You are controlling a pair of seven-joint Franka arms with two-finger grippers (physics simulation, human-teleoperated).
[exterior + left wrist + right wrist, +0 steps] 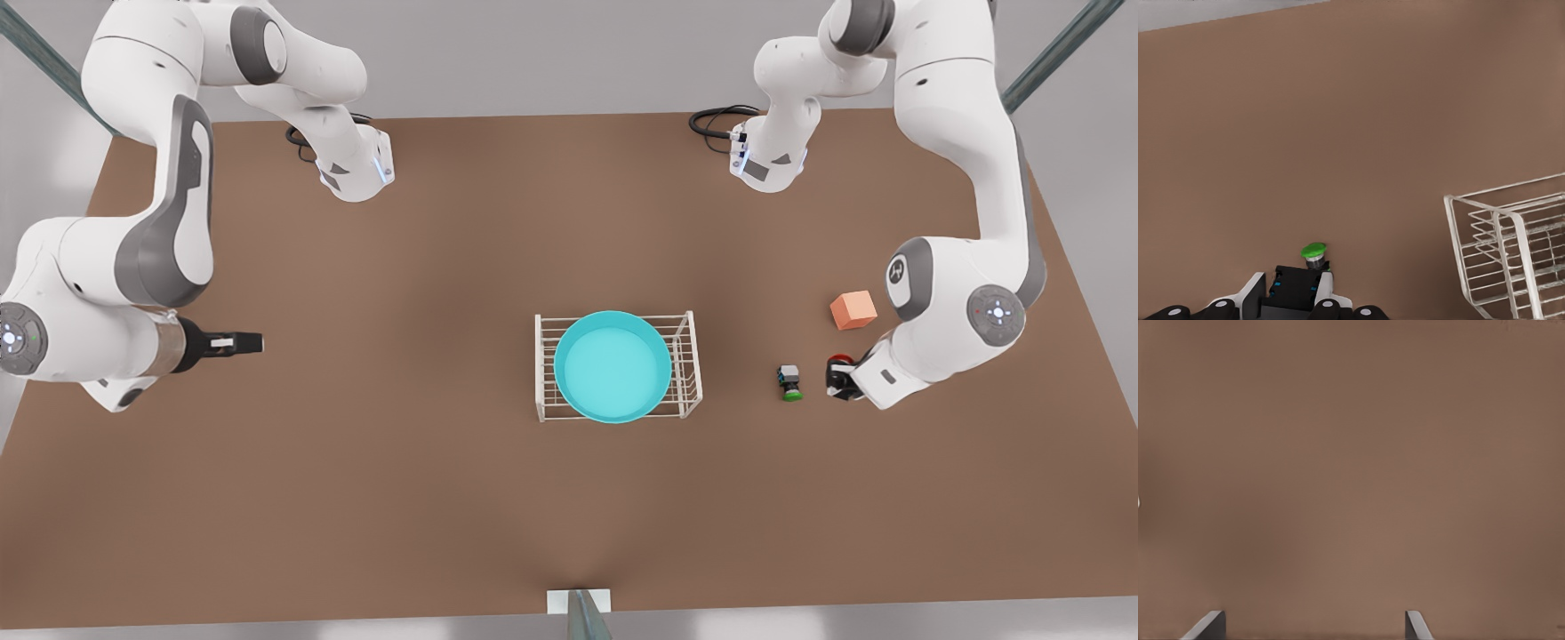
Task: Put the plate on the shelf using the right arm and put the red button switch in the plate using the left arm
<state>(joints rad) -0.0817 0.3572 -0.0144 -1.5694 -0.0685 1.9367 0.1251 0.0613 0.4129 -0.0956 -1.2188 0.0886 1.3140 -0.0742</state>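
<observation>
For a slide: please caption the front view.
Plate rests in the shelf; left gripper is at the red button switch; right gripper waits apart.

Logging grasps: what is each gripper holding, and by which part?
Left gripper clasps the red button switch by its black body; right gripper is open, empty.

My brown desk (427,480) is carrying the white wire shelf (689,360) near its middle, and the turquoise plate (612,366) is sitting on that shelf, filling most of its width. Toward the front view's right, two small things are lying directly on the desk: the green-capped grey switch (789,382), with the red button switch (839,373) held in my left gripper just beside it, and a salmon-orange cube (853,310) a little farther back. The rest of the surface is showing plain brown.
</observation>
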